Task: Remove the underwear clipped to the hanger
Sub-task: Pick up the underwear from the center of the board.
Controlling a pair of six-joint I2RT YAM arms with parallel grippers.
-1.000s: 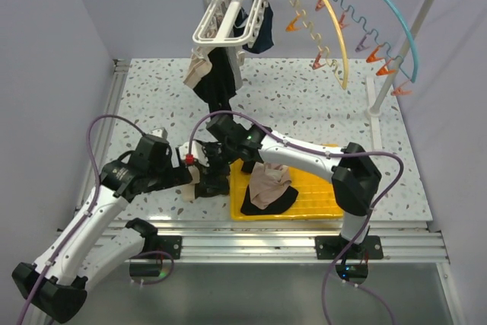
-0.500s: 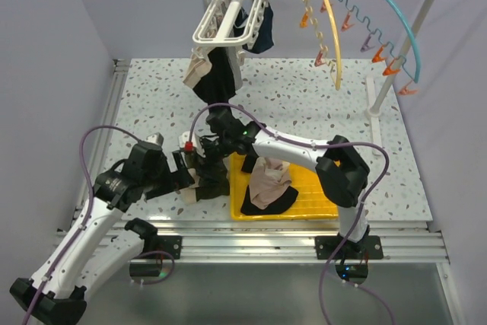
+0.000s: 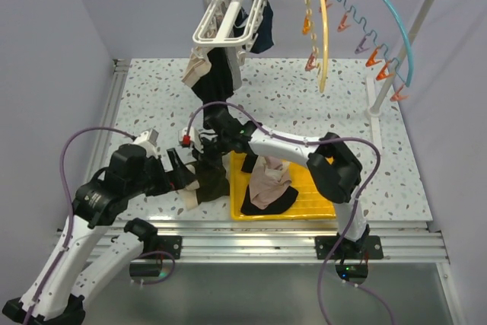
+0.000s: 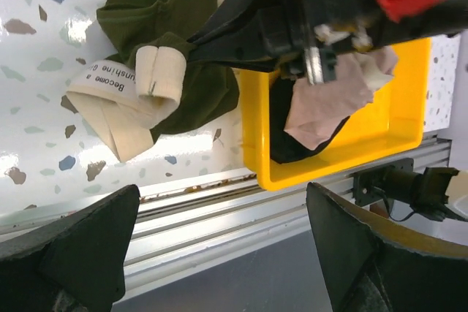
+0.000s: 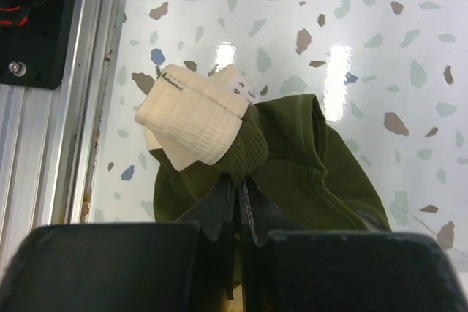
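Right hand (image 5: 238, 196) is clamped tight, pinching a fold of the olive-and-cream underwear (image 5: 292, 155) between its fingers, low over the table (image 5: 380, 27). That grip looks set to carry the piece into the yellow tray (image 3: 323, 205) just beside it, where a pale pink garment (image 3: 270, 180) already lies. The cloth bunches right at the fingertips, its cream waistband folded out just beyond them. Left hand (image 4: 223, 253) is spread wide, gripping nothing, close by the same cloth from the other side, backing away from it. Up at the back, the white hanger (image 3: 228, 5) has clipped underwear (image 3: 217, 74) dangling, so there's more to pull.
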